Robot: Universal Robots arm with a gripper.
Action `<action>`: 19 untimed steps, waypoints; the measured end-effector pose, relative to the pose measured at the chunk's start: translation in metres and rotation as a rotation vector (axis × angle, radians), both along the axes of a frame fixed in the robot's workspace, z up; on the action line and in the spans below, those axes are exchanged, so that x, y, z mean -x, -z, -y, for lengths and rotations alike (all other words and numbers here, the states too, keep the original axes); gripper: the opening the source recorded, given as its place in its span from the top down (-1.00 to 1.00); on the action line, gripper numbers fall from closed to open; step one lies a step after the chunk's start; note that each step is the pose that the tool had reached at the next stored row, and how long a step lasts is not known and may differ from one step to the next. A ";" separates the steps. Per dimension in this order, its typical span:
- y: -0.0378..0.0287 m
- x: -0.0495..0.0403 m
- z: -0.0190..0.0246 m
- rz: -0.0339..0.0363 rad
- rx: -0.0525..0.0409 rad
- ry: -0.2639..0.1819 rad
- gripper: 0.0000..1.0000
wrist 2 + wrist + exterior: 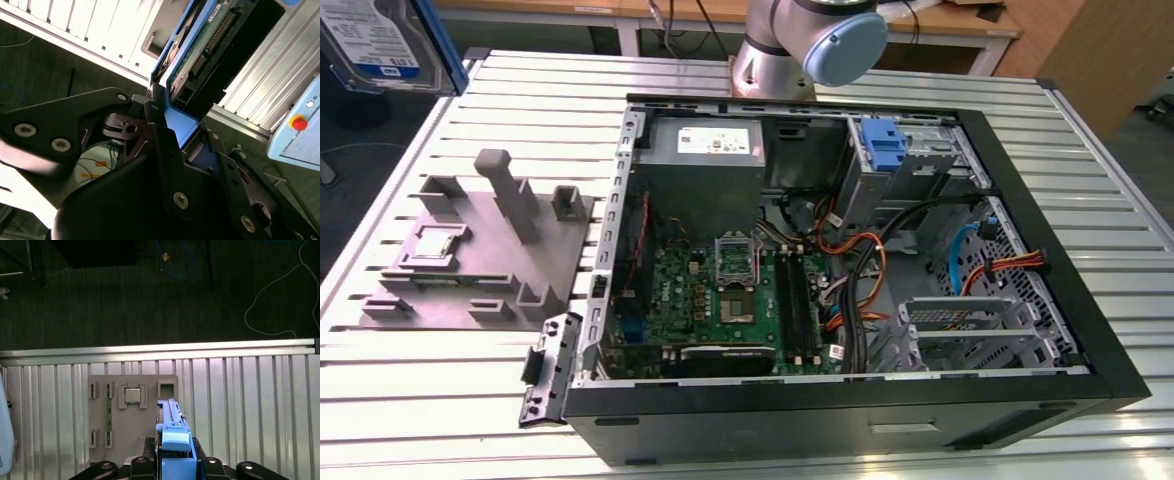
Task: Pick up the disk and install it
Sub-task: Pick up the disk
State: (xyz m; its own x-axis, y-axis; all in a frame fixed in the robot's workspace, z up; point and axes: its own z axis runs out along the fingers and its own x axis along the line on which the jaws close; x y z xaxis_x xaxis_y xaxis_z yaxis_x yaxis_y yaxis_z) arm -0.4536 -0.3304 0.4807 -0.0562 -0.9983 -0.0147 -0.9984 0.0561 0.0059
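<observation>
i see my hand (177, 466) clamped tight on the disk (376, 40), holding it edge-down above the grey parts fixture (480, 250) on the desk (1101, 190).

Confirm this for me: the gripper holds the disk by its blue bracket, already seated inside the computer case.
Wrong on the place. The gripper holds the disk by its blue bracket, but outside the computer case, up at the exterior view's upper left.

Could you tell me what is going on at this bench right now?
The arm's gripper is shut on the disk, gripping its blue bracket, and holds it in the air above the grey fixture. The open computer case lies on the slatted table; the disk is not yet inside it.
</observation>
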 end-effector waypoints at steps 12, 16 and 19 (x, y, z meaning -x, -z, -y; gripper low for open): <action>-0.0117 0.0000 0.0000 0.0000 0.0000 0.000 0.27; -0.0119 -0.0002 0.0000 0.0002 -0.0001 0.000 0.27; -0.0120 -0.0016 0.0000 0.0000 0.0000 0.000 0.27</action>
State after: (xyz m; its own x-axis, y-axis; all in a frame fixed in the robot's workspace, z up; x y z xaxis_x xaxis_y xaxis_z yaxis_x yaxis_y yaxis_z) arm -0.4520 -0.3304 0.4927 -0.0562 -0.9983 -0.0147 -0.9984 0.0561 0.0059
